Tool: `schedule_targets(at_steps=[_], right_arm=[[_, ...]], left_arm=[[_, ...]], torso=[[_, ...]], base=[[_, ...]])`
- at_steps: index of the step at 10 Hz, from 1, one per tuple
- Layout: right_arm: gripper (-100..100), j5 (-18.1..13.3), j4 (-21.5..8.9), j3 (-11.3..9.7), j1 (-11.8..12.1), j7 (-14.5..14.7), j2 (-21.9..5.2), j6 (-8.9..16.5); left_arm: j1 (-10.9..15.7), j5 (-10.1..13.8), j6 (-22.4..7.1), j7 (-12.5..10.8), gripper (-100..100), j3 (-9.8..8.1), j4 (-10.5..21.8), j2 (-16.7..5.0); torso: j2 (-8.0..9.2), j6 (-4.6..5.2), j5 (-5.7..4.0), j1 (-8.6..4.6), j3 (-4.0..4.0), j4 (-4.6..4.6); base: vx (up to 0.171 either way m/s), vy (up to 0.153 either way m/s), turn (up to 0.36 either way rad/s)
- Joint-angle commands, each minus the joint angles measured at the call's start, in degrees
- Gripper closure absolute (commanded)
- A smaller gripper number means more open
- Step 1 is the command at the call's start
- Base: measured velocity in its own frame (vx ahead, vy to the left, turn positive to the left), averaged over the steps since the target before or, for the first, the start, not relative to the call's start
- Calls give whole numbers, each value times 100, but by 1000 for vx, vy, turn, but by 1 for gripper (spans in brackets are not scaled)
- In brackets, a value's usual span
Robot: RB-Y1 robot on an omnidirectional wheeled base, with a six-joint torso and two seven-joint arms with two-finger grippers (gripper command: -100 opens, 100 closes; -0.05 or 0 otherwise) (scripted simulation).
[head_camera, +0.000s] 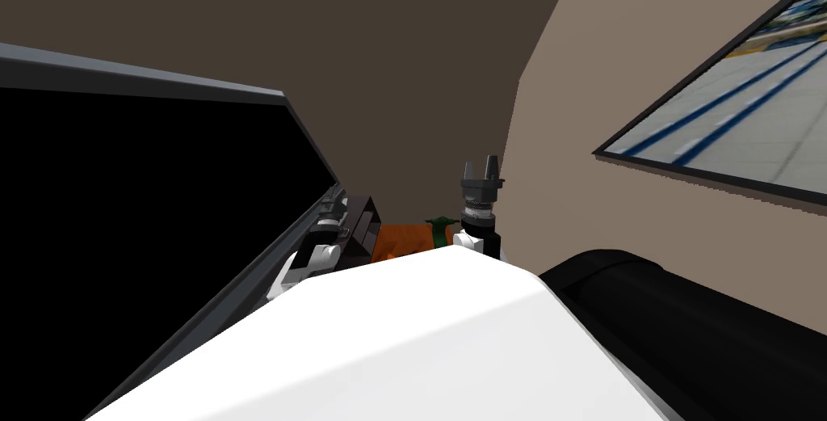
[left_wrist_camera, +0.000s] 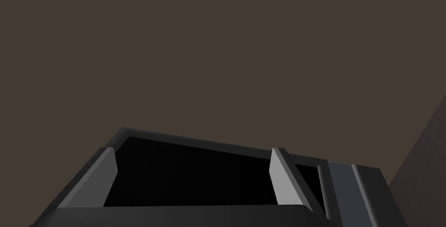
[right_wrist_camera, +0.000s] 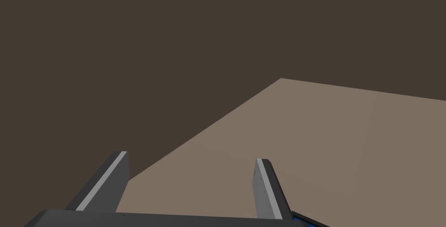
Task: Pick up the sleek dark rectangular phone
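My left gripper (head_camera: 333, 196) is raised close against a dark grey frame (head_camera: 287, 105) that borders a large black area. Through the left wrist camera its two fingers (left_wrist_camera: 278, 178) stand wide apart, open with nothing between them, pointing at a corner of that same frame (left_wrist_camera: 196, 139). My right gripper (head_camera: 483, 167) points upward just right of centre, in front of the wall corner. It is open (right_wrist_camera: 189, 174), and both blades hold nothing.
An orange object (head_camera: 404, 240) and a small green one (head_camera: 440, 226) peek out between my two arms. A black rounded bulk (head_camera: 686, 319) lies low on the right. A framed picture (head_camera: 727, 93) hangs on the right-hand wall.
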State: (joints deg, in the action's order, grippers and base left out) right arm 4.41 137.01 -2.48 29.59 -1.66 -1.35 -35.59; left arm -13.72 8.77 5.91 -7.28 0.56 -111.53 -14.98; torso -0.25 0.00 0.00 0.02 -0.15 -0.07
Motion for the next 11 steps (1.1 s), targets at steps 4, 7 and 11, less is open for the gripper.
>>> schedule_targets(at_steps=[4,7,11], right_arm=[[0,0,0,0,0,0,0,0],[0,0,0,0,0,0,0,0],[0,0,0,0,0,0,0,0]], left_arm=[[399,25,-698,110,-100,-32,512,-184],[568,28,-1059,161,-100,-35,767,-250],[903,25,-1624,268,-100,-37,1285,-388]], torso=[[10,-1,0,0,6,2],[2,0,0,1,1,1],[-6,0,0,1,-3,-1]], base=[[54,-4,18],[44,0,1],[44,-3,15]])
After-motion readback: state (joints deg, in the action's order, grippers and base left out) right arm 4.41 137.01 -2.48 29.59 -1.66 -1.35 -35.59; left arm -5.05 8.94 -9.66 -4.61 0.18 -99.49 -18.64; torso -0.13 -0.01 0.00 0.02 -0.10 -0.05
